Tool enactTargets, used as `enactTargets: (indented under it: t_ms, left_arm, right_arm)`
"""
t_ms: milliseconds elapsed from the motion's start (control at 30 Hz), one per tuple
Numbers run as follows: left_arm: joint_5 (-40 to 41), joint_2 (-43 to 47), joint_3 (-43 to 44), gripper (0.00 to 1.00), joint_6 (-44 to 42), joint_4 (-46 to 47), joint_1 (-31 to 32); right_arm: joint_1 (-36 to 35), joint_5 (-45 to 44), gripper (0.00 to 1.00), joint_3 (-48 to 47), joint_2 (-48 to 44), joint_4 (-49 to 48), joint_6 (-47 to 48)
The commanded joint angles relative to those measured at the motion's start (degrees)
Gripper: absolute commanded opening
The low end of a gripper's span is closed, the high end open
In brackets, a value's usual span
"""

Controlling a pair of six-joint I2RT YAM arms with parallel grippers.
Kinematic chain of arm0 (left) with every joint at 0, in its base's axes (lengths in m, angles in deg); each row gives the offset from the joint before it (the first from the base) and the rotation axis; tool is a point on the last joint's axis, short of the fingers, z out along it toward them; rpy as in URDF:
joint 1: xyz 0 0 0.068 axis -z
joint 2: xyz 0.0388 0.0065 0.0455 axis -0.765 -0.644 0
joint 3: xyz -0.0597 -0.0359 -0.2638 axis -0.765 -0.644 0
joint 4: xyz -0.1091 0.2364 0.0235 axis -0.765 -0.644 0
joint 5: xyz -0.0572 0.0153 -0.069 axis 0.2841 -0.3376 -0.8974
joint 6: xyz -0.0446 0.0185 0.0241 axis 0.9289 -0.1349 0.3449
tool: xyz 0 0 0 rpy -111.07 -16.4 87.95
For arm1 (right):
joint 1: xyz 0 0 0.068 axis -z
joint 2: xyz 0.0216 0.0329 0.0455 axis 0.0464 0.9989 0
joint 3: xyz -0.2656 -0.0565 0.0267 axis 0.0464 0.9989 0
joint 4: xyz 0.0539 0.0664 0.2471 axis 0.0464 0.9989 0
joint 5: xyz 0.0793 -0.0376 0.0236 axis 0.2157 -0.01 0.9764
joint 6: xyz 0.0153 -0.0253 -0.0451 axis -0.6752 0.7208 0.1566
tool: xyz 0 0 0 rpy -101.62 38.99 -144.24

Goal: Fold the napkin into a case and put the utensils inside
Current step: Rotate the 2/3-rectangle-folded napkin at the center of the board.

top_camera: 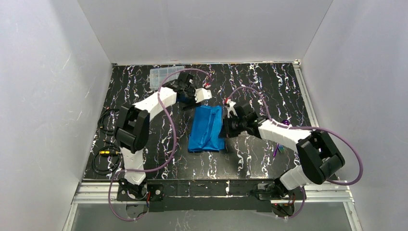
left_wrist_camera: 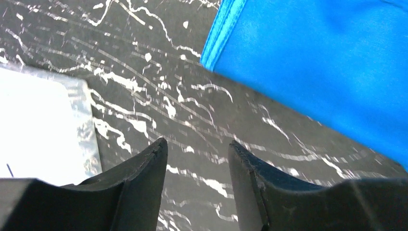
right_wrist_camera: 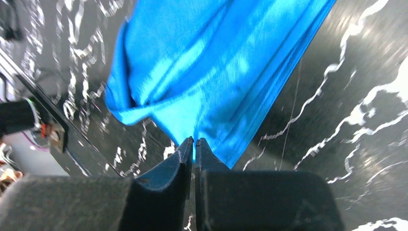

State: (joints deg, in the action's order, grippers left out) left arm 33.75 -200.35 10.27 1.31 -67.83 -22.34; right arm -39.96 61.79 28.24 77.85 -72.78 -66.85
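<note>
On the bench point(top_camera: 269, 82) the folded napkin point(top_camera: 207, 129) lies with its long axis near-to-far; the right hand point(right_wrist_camera: 194, 144) is shut on nothing over its edge, the left hand point(left_wrist_camera: 197, 143) is spread.

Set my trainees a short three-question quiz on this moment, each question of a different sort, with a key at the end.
1. True or false: the left gripper is open, with nothing between its fingers.
2. The right gripper is shut on: A the napkin; B a utensil; C nothing.
3. Fill in: in the top view, the utensils lie to the napkin's ___.
Key: 1 true; 2 C; 3 right.
</note>
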Motion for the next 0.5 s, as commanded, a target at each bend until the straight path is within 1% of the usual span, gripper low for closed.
enactTargets:
  t_ms: [0,67,100,133,200,300,400,433,467]
  left_arm:
    - [-7.13,11.14,4.71,0.49,5.0,-14.56,-1.46]
    - [-11.67,14.47,4.5,0.5,8.72,-19.67,-1.47]
    - [-14.97,15.87,3.8,0.5,11.95,-21.99,-1.39]
    - [-17.92,17.21,2.59,0.5,13.81,-24.57,-1.09]
    - [-22.18,19.12,-1.2,0.5,16.48,-26.66,0.77]
    - [-25.12,20.86,-7.95,0.5,17.3,-26.37,4.69]
    - [-26.11,20.4,-10.98,0.5,18.31,-24.83,7.73]
    - [-26.55,19.91,-11.44,0.54,18.72,-24.15,8.29]
    - [-26.72,19.32,-11.82,0.56,19.33,-23.22,8.88]
  right_arm:
    - [3.28,3.1,0.16,-9.3,1.32,3.11,1.41]
    - [4.19,3.59,0.16,-12.9,3.86,1.43,1.96]
    - [4.65,3.59,0.16,-14.65,5.44,0.31,2.11]
    - [4.95,3.76,0.16,-16.71,7.31,-0.97,2.31]
    - [5.28,3.4,0.16,-21.33,12.22,-2.22,3.3]
    - [6.28,3.85,0.13,-28.64,20.12,-0.64,4.84]
    - [7.87,2.57,0.11,-32.57,24.92,0.03,5.77]
    - [8.65,2.74,0.11,-32.63,25.66,-1.25,5.1]
    - [9.4,2.77,0.1,-32.37,26.38,-3.2,3.91]
